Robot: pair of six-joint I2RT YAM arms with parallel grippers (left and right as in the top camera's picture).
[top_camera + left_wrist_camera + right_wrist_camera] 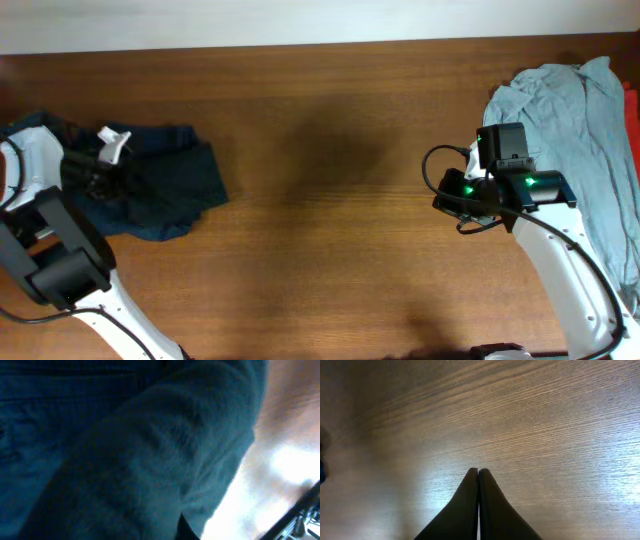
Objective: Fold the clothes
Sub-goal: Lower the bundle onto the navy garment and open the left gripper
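The black T-shirt with the white logo is not in view. My left gripper [98, 177] is down on a crumpled dark navy-blue garment [170, 185] at the table's left side. In the left wrist view that blue cloth [125, 450] fills the picture, and only one dark fingertip [187, 530] shows at the bottom, so I cannot tell the jaws' state. My right gripper [447, 200] hangs over bare wood right of centre. Its fingers [478, 471] are pressed together with nothing between them.
A light grey shirt [580, 130] lies heaped at the right edge of the brown wooden table [320, 150], just behind and beside the right arm. A strip of red cloth [631, 100] shows at the far right.
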